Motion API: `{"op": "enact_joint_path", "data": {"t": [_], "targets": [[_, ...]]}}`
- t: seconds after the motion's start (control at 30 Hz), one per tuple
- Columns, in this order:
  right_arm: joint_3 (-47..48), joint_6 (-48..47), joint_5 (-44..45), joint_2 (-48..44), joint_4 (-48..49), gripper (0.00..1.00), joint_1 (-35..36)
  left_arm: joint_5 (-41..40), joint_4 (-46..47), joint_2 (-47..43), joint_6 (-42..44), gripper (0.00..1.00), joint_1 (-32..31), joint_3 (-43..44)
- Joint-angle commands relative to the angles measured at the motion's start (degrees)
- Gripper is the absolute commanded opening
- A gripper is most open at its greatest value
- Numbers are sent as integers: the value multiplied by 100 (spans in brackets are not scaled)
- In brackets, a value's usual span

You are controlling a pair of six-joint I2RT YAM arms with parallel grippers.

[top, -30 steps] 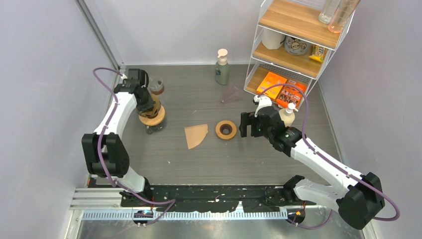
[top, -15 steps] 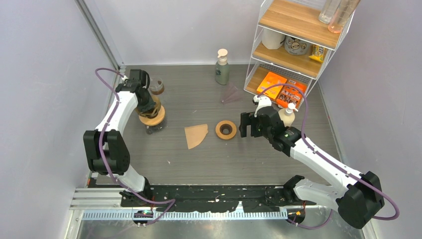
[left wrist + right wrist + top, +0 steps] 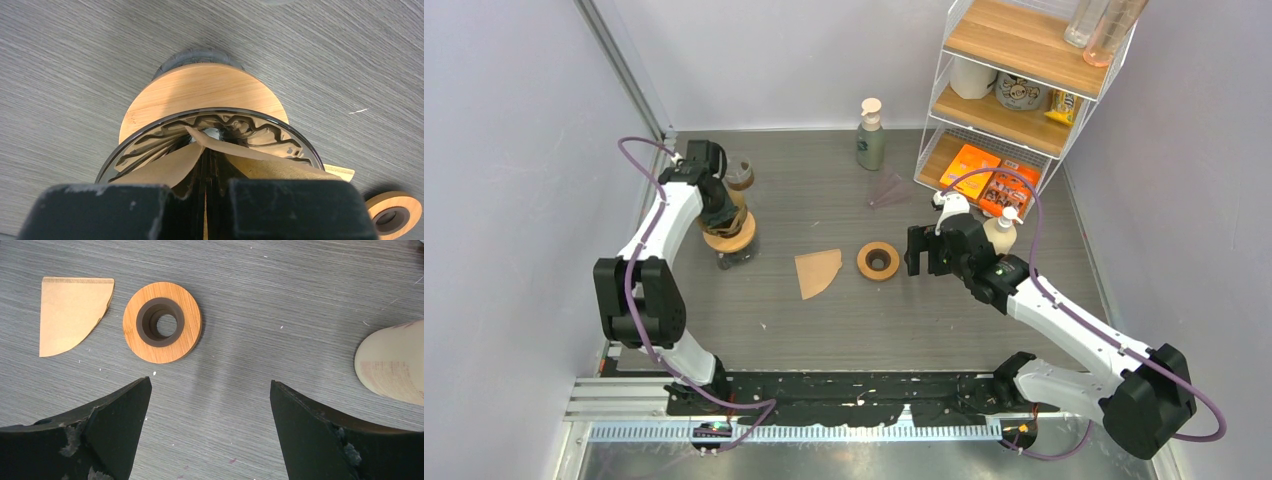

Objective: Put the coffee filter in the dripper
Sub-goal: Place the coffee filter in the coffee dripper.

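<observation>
The dripper (image 3: 730, 236), a glass cone in a round wooden collar (image 3: 200, 92), stands at the left of the table. My left gripper (image 3: 722, 212) is directly above it, shut on a brown paper coffee filter (image 3: 165, 167) whose folds hang inside the glass cone (image 3: 150, 137). In the left wrist view the gripper (image 3: 207, 172) pinches the paper between its closed fingers. A second, flat filter (image 3: 817, 272) lies mid-table and shows in the right wrist view (image 3: 72, 315). My right gripper (image 3: 921, 250) is open and empty, hovering over bare table (image 3: 210, 382).
A wooden ring (image 3: 878, 261) lies between the flat filter and my right gripper, also in the right wrist view (image 3: 162, 321). A white bottle (image 3: 1001, 232) stands by the right arm. A pump bottle (image 3: 871, 135), a wire shelf (image 3: 1014, 90) and a small glass (image 3: 740, 174) stand at the back.
My left arm has shifted slightly over the dripper, still holding the filter. The right arm has not moved.
</observation>
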Motion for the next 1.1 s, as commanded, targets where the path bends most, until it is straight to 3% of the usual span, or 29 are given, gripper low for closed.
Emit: {"op": "enact_joint_path", "data": {"t": [0.0, 1.07], "targets": [[70, -33, 116, 48, 72, 95, -16, -78, 8, 41, 82, 6, -17, 65], [84, -46, 136, 115, 36, 95, -16, 32, -40, 169, 237, 11, -44, -25]]}}
